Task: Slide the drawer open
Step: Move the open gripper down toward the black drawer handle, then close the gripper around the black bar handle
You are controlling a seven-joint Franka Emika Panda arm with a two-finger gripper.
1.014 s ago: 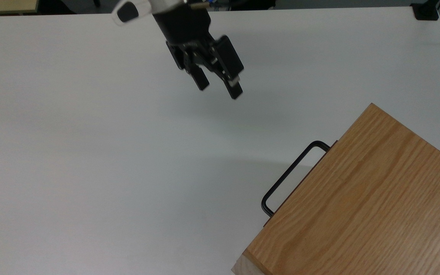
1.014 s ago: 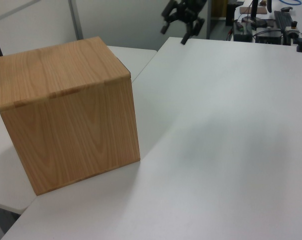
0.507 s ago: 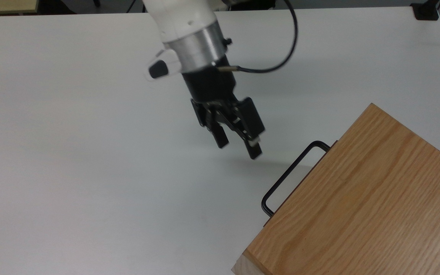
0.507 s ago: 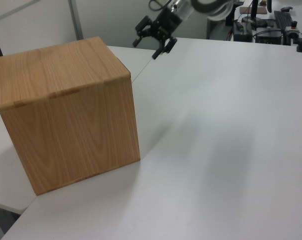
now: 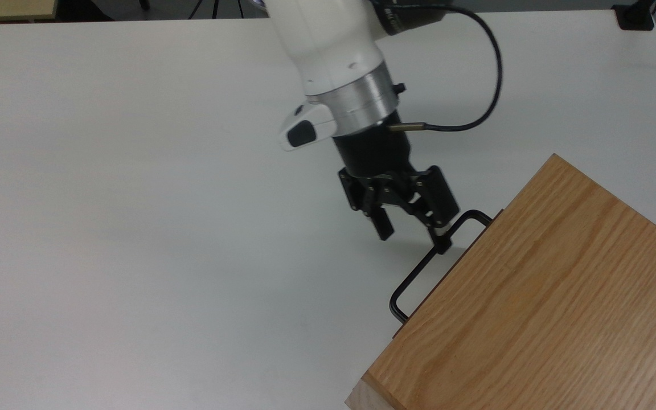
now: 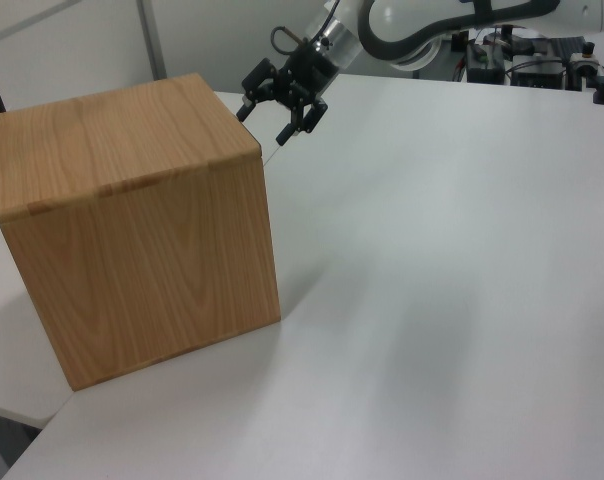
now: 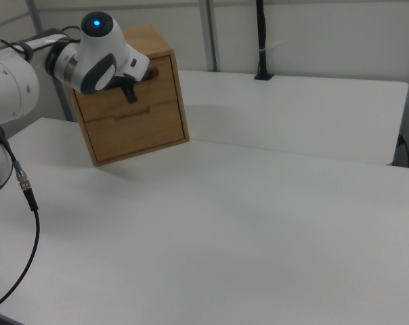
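The drawer point(image 7: 161, 76) is the upper of two wooden fronts in the oak cabinet point(image 5: 538, 296), and it sits flush and closed in the right view. Its thin black U-shaped handle point(image 5: 419, 272) juts out over the white table in the top view. My gripper point(image 5: 413, 238) is open at the handle's far end. One fingertip point(image 5: 443, 245) overlaps the handle's bar, and the other point(image 5: 385, 230) stands on the table side of it. The left view shows the gripper point(image 6: 272, 118) by the cabinet's point(image 6: 132, 220) upper far corner. In the right view the arm's wrist covers part of the drawer front.
The white table point(image 5: 134, 199) stretches wide to the top view's left of the cabinet. A second drawer front point(image 7: 140, 130) sits below the first. A black cable point(image 5: 490, 85) loops off my wrist. A black post point(image 7: 261, 40) stands at the table's far edge.
My arm has swept from the table's far edge down toward the cabinet, ending at the handle. The fingers stayed apart. The drawer and cabinet have not moved.
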